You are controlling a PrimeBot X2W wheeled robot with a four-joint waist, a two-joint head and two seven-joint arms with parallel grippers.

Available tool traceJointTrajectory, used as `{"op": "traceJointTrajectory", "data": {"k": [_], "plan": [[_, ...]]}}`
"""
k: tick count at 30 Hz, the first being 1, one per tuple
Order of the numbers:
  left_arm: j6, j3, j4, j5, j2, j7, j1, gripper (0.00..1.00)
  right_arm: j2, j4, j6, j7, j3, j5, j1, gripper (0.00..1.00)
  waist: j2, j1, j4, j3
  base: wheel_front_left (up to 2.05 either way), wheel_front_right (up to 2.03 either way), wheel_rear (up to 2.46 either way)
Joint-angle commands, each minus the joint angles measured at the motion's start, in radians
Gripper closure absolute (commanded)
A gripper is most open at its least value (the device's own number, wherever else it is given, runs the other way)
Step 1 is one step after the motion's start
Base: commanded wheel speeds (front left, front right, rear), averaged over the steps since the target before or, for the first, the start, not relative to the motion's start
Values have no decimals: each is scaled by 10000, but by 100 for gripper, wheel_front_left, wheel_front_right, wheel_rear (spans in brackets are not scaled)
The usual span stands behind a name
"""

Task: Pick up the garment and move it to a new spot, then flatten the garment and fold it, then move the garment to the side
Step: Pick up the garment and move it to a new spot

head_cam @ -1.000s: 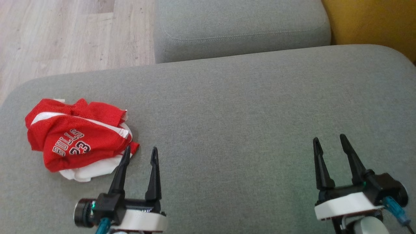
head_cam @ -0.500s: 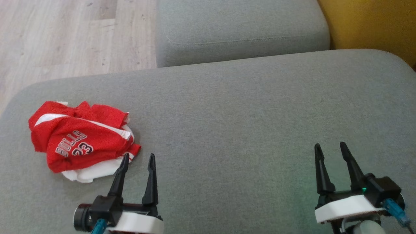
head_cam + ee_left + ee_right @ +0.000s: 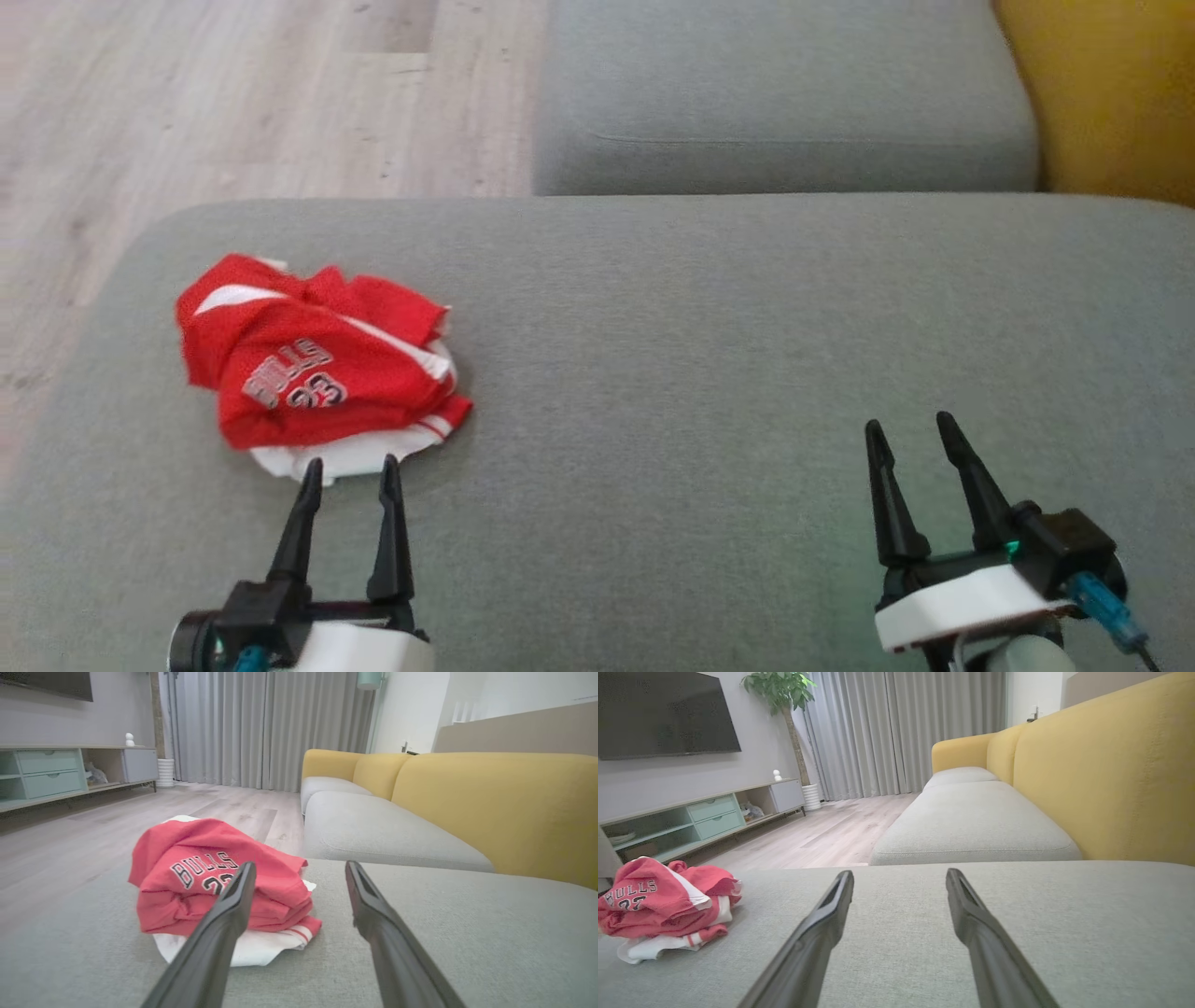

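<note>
A red and white jersey with BULLS lettering [image 3: 317, 373] lies crumpled on the left part of the grey cushion [image 3: 700, 327]. In the left wrist view the garment [image 3: 205, 877] sits just ahead of the fingers. My left gripper [image 3: 350, 464] is open, its tips just short of the garment's white near edge, with nothing between them. Far off at the lower right, my right gripper [image 3: 910, 425] is open over bare cushion. From the right wrist view the garment [image 3: 663, 907] lies far to the left.
A second grey seat cushion [image 3: 775, 103] lies beyond the one I work on. The yellow sofa back [image 3: 1111, 93] runs along the right. Wooden floor [image 3: 233, 103] lies past the cushion's left and far edges. A TV cabinet [image 3: 691, 816] stands across the room.
The head camera has shifted, moving the whole scene rightward in the picture. My left gripper's tips now sit in front of the garment's near edge instead of beside its right corner.
</note>
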Motion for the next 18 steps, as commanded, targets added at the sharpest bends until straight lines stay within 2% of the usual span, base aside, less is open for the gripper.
{"op": "traceJointTrajectory", "data": {"k": [1, 11, 18], "plan": [[-25, 418, -369, 87, -30, -95, -298, 0, -91, -316, -7, -134, 317, 94, -196, 0, -1, 0, 345, -62, 0, 0, 0], [-105, 771, -459, 229, -37, -95, -141, 0, -91, -370, -7, -134, 1023, 411, -69, 0, -1, 0, 1559, -193, 0, 0, 0], [-168, 858, -459, 257, -38, -95, -21, 0, -91, -365, -7, -134, 1363, 596, -9, 0, -1, 0, 2162, -277, 0, 0, 0]]}}
